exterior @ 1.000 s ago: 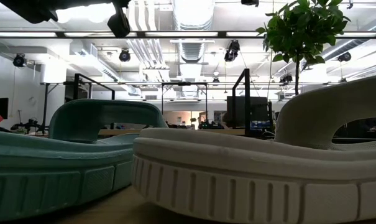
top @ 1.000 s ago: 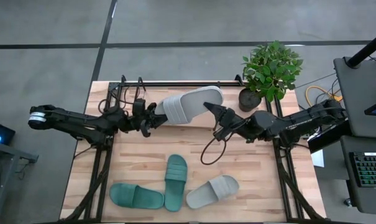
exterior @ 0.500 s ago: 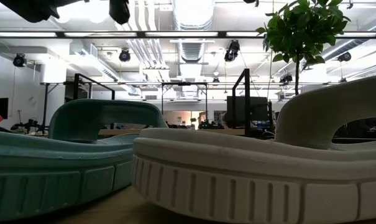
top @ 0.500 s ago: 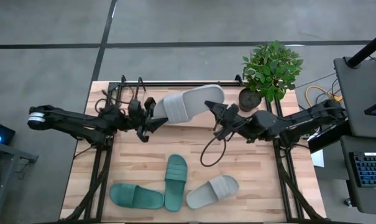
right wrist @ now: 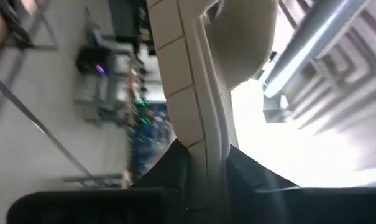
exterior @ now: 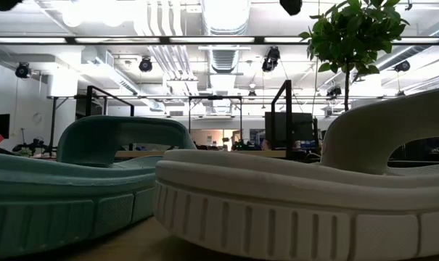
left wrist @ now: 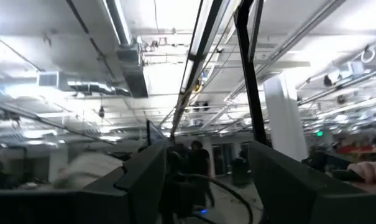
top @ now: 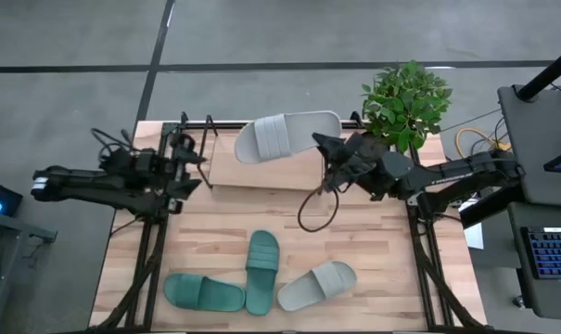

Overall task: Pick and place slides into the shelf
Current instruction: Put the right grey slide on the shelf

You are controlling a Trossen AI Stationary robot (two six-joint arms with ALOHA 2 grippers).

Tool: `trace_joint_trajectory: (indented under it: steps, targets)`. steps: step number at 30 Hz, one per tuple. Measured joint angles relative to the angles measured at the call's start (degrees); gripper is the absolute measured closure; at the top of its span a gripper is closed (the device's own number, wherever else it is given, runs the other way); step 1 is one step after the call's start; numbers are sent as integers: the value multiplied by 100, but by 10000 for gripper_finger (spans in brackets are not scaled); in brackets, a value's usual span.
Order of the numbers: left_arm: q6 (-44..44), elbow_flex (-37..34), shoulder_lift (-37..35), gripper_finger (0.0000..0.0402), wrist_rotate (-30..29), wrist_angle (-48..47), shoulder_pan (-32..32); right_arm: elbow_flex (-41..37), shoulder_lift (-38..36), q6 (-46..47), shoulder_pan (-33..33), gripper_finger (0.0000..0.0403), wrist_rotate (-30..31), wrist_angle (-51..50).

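Observation:
A light grey slide [top: 282, 137] hangs over the far edge of the shelf [top: 261, 173], with my right gripper [top: 321, 148] shut on its right end. The shelf is a light board in a black tube frame. My left gripper [top: 197, 169] stands open at the shelf's left end, apart from the slide, with nothing between its fingers [left wrist: 144, 183]. Two dark teal slides [top: 203, 293] [top: 261, 271] and another grey slide [top: 317, 286] lie soles down near the table's front edge. The low view shows one teal slide [exterior: 74, 181] and the grey one [exterior: 299, 210] up close. My right gripper pinches the sole of the slide between its two fingers, at the end away from the strap [right wrist: 203, 146]. The fingers come about level from the table's right and lie along the slide. The slide points toward the table's left, strap up; whether it touches the shelf, I cannot tell.
A potted plant [top: 402, 104] stands at the table's far right corner, close behind my right arm. A black cable loop [top: 315, 215] hangs under the right arm. The three slides crowd the near middle of the tabletop [top: 391, 278].
My left gripper has opened, let go of the grey slide's left end and drawn back toward the table's left edge. My right gripper has carried the slide toward the far edge, and the slide still slants across the shelf.

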Motion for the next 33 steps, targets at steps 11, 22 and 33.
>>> trace_joint_trajectory:
  steps: [11,22,33]
  targets:
    - [678,0,-1132,189,-732,-2483,-31,-172,-601,2783,-863,354,-2694,-1521]
    - [1944,0,-653,189,-791,-2825,-265,-306,-366,3946,-1896,354,-4939,-1461]
    - [3729,407,-453,189,-3113,-3502,-1207,-310,-301,4214,-2475,354,-5396,-1293]
